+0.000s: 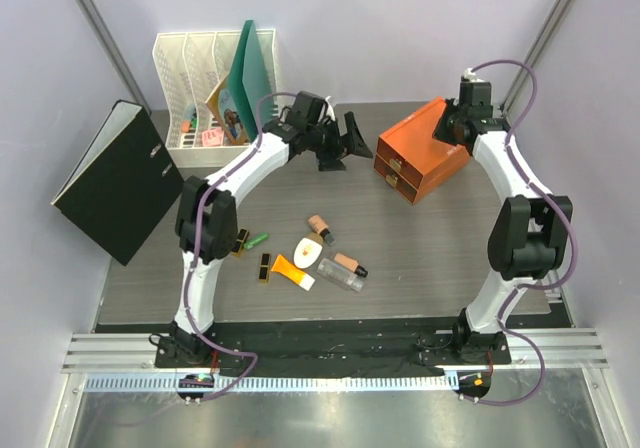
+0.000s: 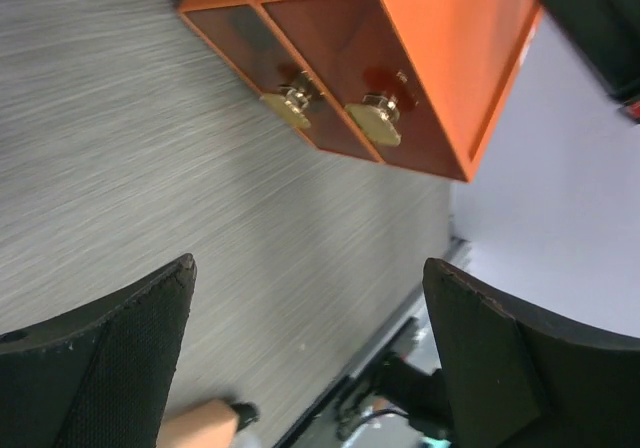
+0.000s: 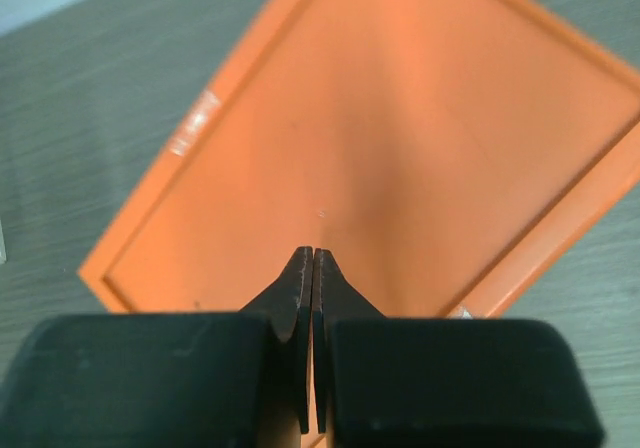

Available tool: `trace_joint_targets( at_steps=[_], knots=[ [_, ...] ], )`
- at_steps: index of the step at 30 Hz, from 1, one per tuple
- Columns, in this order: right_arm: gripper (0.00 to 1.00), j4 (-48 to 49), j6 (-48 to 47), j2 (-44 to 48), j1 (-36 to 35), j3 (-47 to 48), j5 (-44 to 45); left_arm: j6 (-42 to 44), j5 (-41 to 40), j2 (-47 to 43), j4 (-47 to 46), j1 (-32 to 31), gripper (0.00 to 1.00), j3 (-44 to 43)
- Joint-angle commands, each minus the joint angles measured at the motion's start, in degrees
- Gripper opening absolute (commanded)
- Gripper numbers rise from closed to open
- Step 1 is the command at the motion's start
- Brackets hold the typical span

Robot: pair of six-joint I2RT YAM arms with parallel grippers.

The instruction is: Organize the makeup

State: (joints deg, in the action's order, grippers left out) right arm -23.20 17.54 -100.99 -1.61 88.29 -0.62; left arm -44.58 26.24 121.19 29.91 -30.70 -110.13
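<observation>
Left gripper (image 1: pixel 340 146) is spread wide and empty, facing the orange drawer box (image 1: pixel 425 158) front, likely lining up on a knob. Right gripper (image 3: pixel 313 260) is pressed together, empty, over the box top, probably to brace it; contact unclear. Makeup (image 1: pixel 307 253) lies loose mid-desk (image 1: pixel 420 258), well apart from the box. The left wrist and top views show both gold knobs (image 2: pixel 290 103); only the top view shows the whole makeup scatter.

Table (image 2: pixel 150 168) matt, brushed; drawer box (image 3: pixel 400 148) smooth; clear bottle (image 1: pixel 343 279) transparent.
</observation>
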Motion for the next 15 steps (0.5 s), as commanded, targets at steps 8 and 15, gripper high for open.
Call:
trace_joint_targets(
  at_steps=[8,15],
  knots=[
    [0.01,-6.5,0.5,-7.4,0.5,5.3,-7.9,-35.2,12.1,8.6,-44.8,-0.1,0.74,5.7],
    [0.01,-7.6,-0.4,-9.0,0.5,4.5,-8.9,-37.7,13.8,13.5,-47.5,-1.7,0.63,2.5]
  ],
)
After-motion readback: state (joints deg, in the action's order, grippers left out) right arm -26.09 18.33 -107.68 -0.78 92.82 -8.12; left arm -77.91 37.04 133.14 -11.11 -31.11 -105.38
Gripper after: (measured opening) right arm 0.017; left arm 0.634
